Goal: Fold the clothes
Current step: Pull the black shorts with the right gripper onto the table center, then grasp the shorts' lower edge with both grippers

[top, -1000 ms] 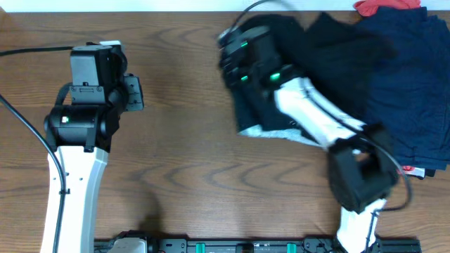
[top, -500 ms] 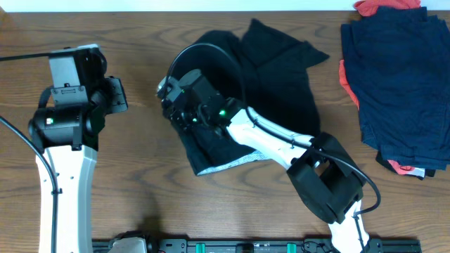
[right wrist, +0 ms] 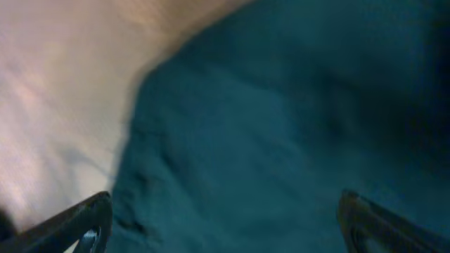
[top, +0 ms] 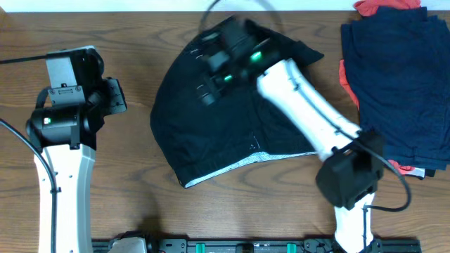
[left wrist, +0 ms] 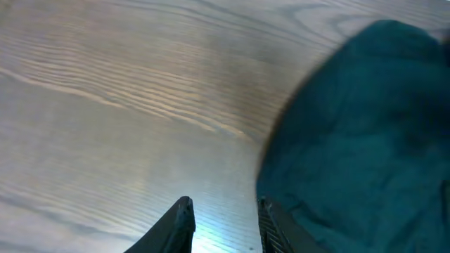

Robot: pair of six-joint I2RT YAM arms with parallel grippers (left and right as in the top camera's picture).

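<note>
Overhead: the black shorts [top: 204, 133] lie spread out in the middle of the brown surface [top: 140, 190], w/ a thin light grey-white waistband edge [top: 232, 163] along the bottom side. The right fingers [top: 214, 53] hang over the top part of the shorts. They are blurry, so can't tell from here if they touch. The left fingers [top: 116, 95] are off to the left, apart from the shorts. A navy pile [top: 401, 77] sits on the right w/ a red-orange bit [top: 383, 7] at its top

Left wrist: the left fingers [left wrist: 225, 214] are a little apart w/ nothing in them. The black shorts [left wrist: 365, 126] lie just to the right, not between them

Right wrist: the right fingers [right wrist: 225, 218] are spread wide & grab nothing. The black shorts [right wrist: 267, 140] fill the space under them, all blurry
</note>
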